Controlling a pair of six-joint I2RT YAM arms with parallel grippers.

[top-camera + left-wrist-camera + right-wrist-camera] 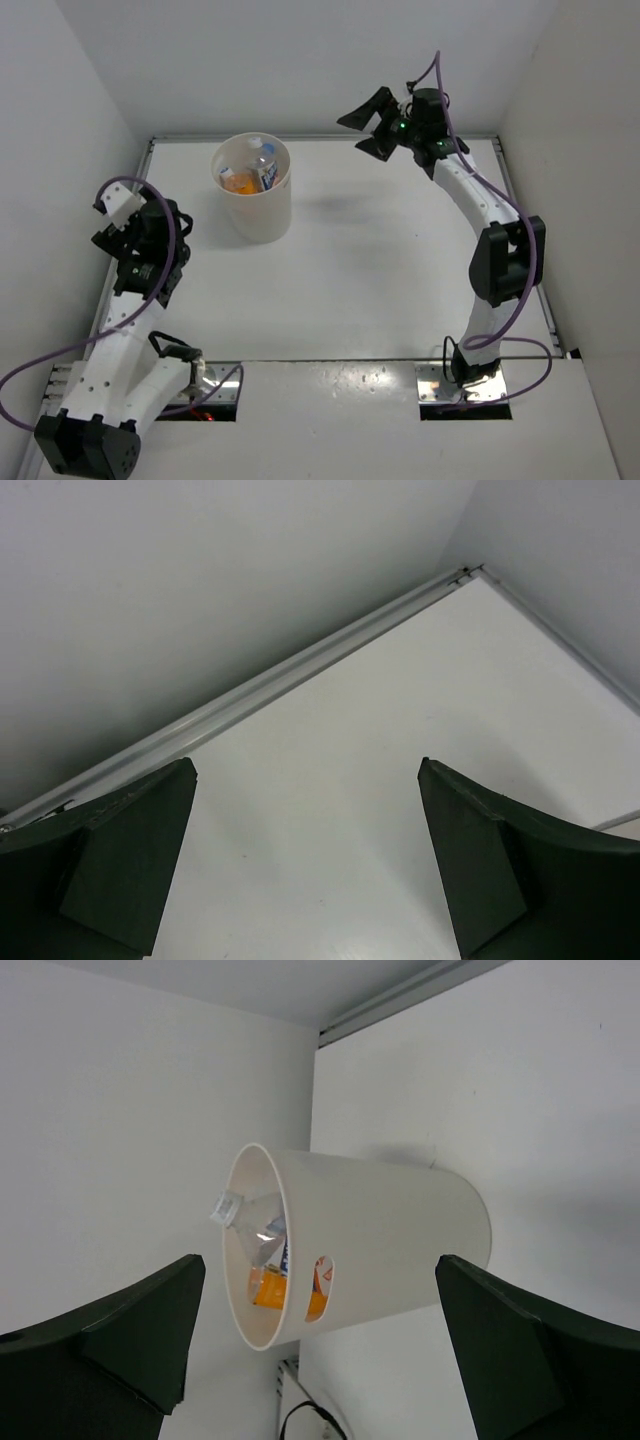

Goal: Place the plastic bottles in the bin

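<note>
The bin [252,205] is standing upright on the bench [380,280], close to the far edge and nearer the far left corner than the far right one. Its round rim is facing up.

The plastic bottles [255,175] are lying inside it, bunched together. An orange bottle [238,183] is sitting against the left side of the bin's inside. Just beside it, a clear bottle [252,1228] is leaning with its capped neck pointing up toward the rim. A bottle with a blue and white label [267,178] is showing on the right side of the bunch. How many bottles are lying in the bin in all, I cannot tell.

In the right wrist view the bin's wall is showing a small slot [322,1280] below the rim, and orange and a bit of a red and white label are showing through it.

The left arm [140,300] is reaching along the left edge of the bench. The left jaws are standing wide apart and released, gripping nothing, with only bare bench and the edge rail [300,675] in front of them.

The right arm [480,215] is stretching toward the far edge, right of its middle. The right jaws are hanging released too, spread wide and facing the bin from well apart, with nothing between them.
</note>
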